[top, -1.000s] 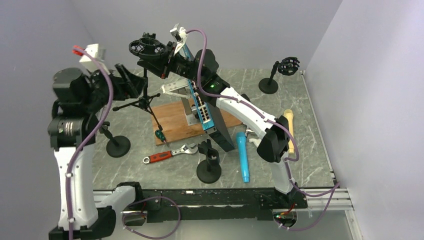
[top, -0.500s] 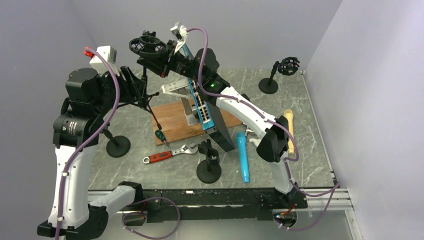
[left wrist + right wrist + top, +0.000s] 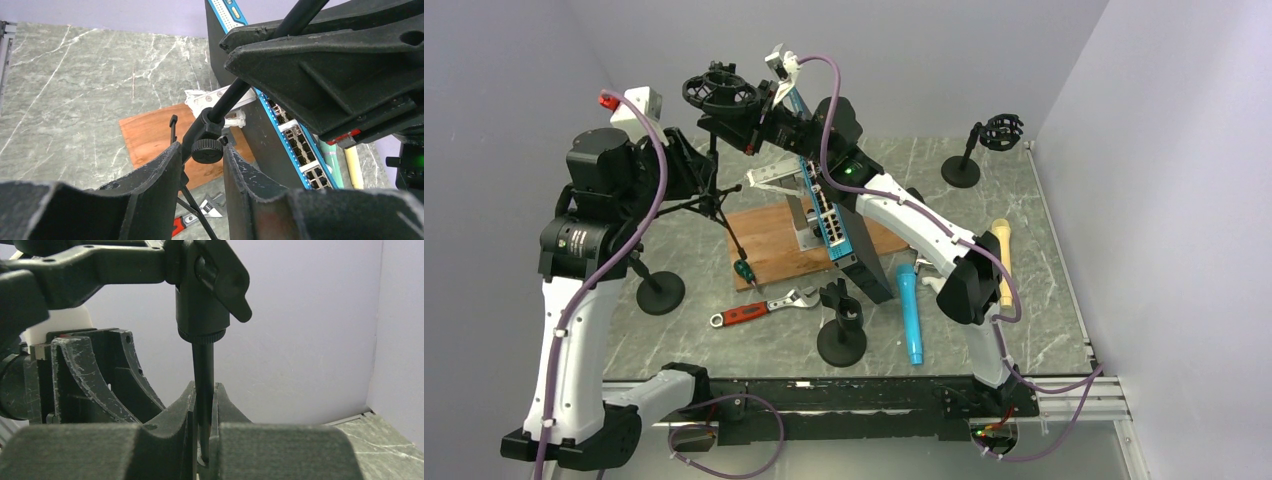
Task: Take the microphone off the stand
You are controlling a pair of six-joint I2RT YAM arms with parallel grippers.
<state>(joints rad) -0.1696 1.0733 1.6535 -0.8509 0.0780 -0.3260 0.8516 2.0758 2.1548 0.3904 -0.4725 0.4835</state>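
Stand pole [image 3: 202,370] clamped between right fingers [image 3: 189,412]. Left fingers [image 3: 172,167] narrowly apart, flanking knob [image 3: 207,150]; grip unclear. Centre knob, squeeze squarely, avoid tilting stand.

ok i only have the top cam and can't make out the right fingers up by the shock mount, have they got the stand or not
observer: yes. In the right wrist view the right fingers are shut on the thin black pole, just below the swivel head.
operator: and the left ones, where on the stand are they
observer: the left wrist view shows the left fingers on either side of the round knob on that pole. I can't tell whether they press on it.
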